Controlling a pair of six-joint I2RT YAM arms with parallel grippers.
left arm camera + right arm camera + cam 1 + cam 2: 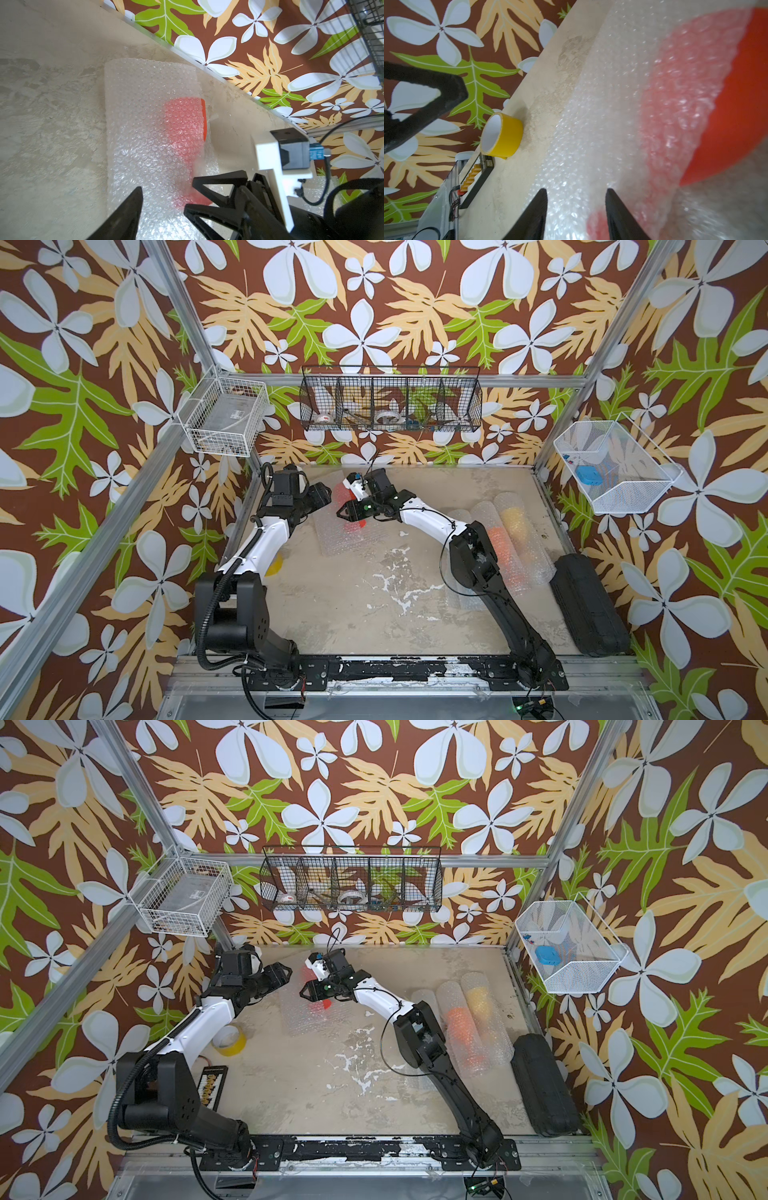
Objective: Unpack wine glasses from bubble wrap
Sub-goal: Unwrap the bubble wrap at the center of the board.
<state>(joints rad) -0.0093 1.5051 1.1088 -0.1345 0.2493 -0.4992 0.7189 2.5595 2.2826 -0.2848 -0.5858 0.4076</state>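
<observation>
The red goblet (182, 122) lies on its side on the table (374, 593) under a loose sheet of bubble wrap (145, 93) that dulls it to pink. Only a strip of the bowl's side shows bare red past the sheet's edge. Its stem and foot run toward the right gripper (576, 192), whose two black fingers stand apart on either side of the goblet's wrapped lower end, with the sheet filling the gap. Whether they press on it or merely straddle it cannot be told.

Facing those tips from across the sheet, the left gripper (323, 498) hangs with its jaws spread wide and nothing between them. One of its fingers (133, 207) is over the wrap's edge.

Ahead of the right gripper's tips, well apart, a yellow tape roll (502, 135) rests on the table. Just past it is a black board with orange connectors (475, 176).

Behind the right gripper, along its arm, three rolled wrap tubes lie side by side. One holds an orange goblet (496, 543) and the next a yellow goblet (513, 520). The third tube (459, 516), nearest the arm, shows no clear colour. Beyond them lies a black ribbed case (590, 610).

A black wire basket (390, 400) holding tape rolls hangs on the wall behind both grippers. A white wire basket (226, 416) hangs on the left gripper's side, and a white mesh basket (615, 466) on the right gripper's side.
</observation>
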